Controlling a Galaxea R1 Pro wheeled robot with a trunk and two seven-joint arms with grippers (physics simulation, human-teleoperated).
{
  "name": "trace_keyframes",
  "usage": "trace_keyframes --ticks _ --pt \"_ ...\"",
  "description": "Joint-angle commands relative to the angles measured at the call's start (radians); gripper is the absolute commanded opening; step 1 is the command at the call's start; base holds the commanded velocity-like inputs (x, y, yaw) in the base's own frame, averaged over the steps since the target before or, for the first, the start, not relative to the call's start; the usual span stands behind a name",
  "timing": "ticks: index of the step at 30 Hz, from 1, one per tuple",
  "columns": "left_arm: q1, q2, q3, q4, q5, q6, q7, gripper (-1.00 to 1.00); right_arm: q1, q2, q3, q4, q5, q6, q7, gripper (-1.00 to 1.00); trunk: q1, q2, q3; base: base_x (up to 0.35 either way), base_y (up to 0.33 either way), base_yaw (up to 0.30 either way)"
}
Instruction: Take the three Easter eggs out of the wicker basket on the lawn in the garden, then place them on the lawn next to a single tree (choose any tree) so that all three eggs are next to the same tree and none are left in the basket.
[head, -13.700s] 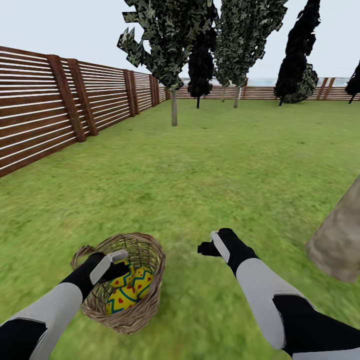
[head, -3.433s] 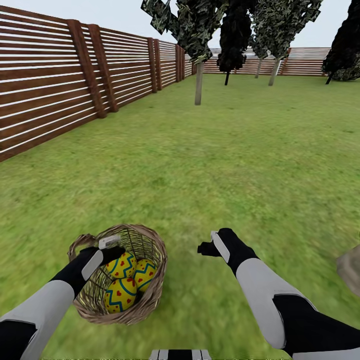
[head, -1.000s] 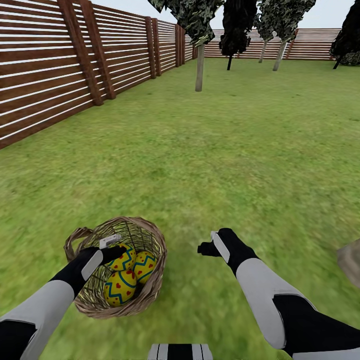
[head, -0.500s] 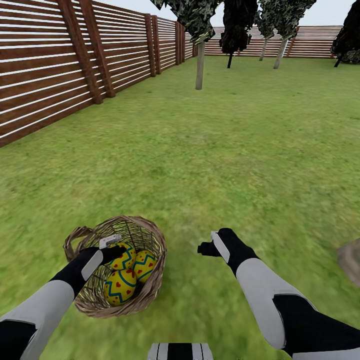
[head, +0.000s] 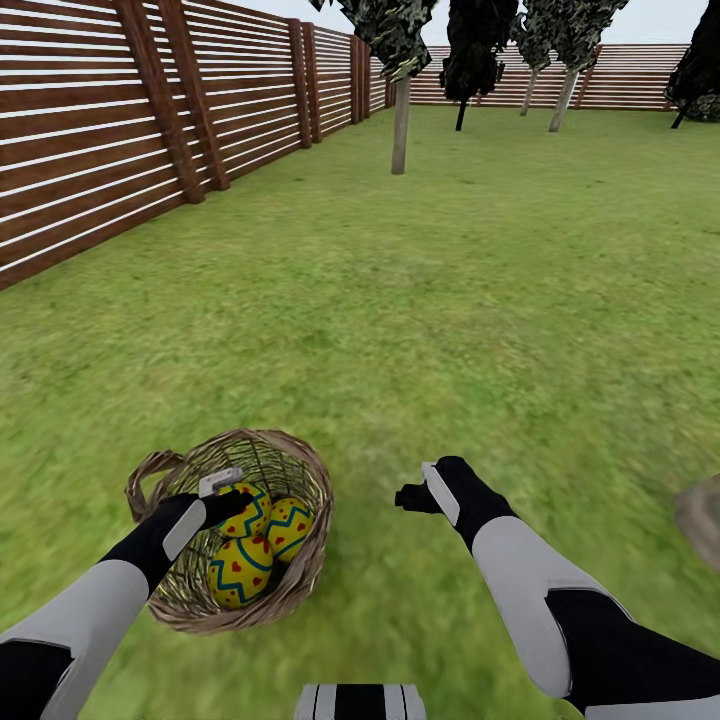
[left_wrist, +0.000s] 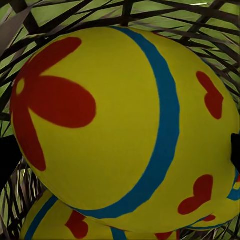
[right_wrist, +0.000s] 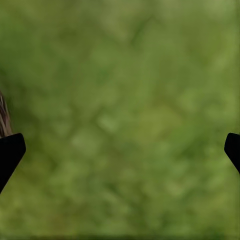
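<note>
Lower left of the frame: left end effector (head: 228, 492) spread wide around an egg (left_wrist: 125, 125) — smooth, rounded, likely slippery — grip its widest middle.

Flat, even daylight over the lawn (head: 450, 300) — no clear sun direction, sky pale and overcast-looking. Shadows weak: slight darkening inside the wicker basket (head: 300, 480) and under the fence (head: 90, 130) slats. No glare. Head view sharp far off, grass texture smeared and soft toward the near edge. Left wrist view: egg (left_wrist: 120, 125) crisp, colours saturated. Right wrist view: grass wholly blurred — mottled green, no detail.
</note>
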Motion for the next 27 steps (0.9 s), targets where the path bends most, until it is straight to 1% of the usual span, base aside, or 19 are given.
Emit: trace_keyframes --ticks 1,3,4,27 --pt "0.001 0.001 -0.009 -0.001 0.005 0.004 0.010 1.00 0.000 0.001 -0.006 -0.001 -0.009 0.003 -0.009 1.00 0.000 0.000 -0.001 0.000 0.000 0.000" --pt "0.001 0.001 -0.009 -0.001 0.005 0.004 0.010 1.00 0.000 0.001 -0.006 -0.001 -0.009 0.003 -0.009 1.00 0.000 0.000 -0.001 0.000 0.000 0.000" --pt "0.001 0.001 -0.009 -0.001 0.005 0.004 0.010 -1.00 0.000 0.001 -0.006 -0.001 -0.009 0.003 -0.009 1.00 0.000 0.000 -0.001 0.000 0.000 0.000" --pt "0.001 0.001 -0.005 -0.001 0.005 0.004 0.011 -1.00 0.000 0.001 -0.006 -0.001 -0.009 0.003 -0.009 1.00 0.000 0.000 -0.001 0.000 0.000 0.000"
